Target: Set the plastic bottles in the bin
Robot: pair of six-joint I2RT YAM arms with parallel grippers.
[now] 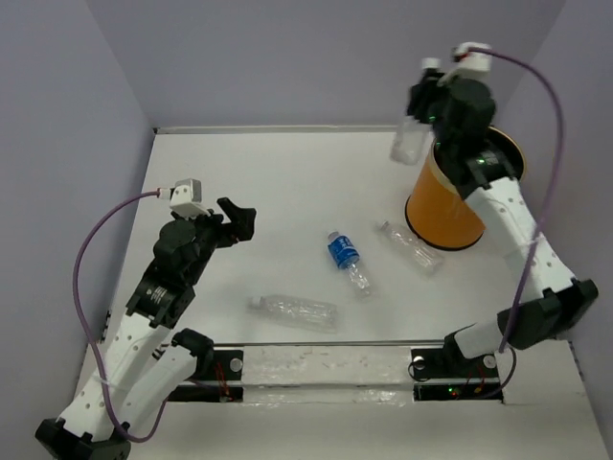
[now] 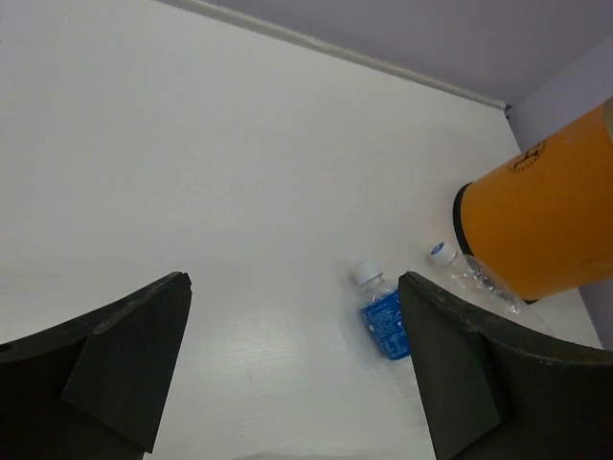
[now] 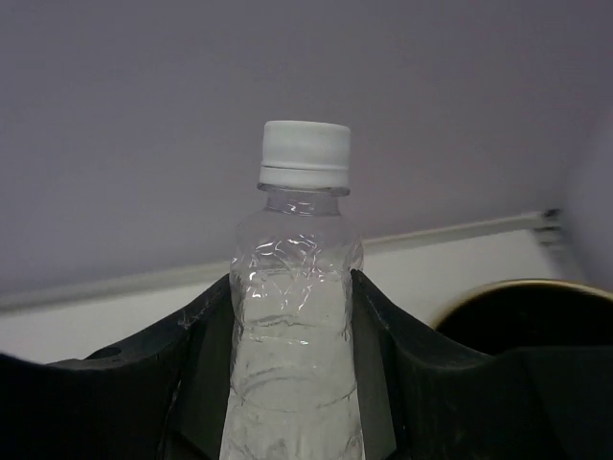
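Note:
My right gripper (image 1: 419, 115) is shut on a clear crinkled bottle (image 1: 407, 144) with a white cap and holds it in the air just left of the orange bin's (image 1: 442, 206) rim. In the right wrist view the bottle (image 3: 299, 249) stands upright between the fingers of that gripper (image 3: 292, 374), with the bin's dark opening (image 3: 522, 311) at lower right. My left gripper (image 1: 238, 220) is open and empty above the table's left side. A blue-labelled bottle (image 1: 343, 254) lies mid-table. One clear bottle (image 1: 410, 247) lies against the bin's foot. Another (image 1: 295, 309) lies nearer the front.
The left wrist view shows the open left gripper (image 2: 292, 316), the blue-labelled bottle (image 2: 386, 321), the clear bottle's cap (image 2: 442, 253) and the bin (image 2: 541, 216). Lilac walls close in the back and both sides. A translucent strip (image 1: 316, 369) runs between the arm bases.

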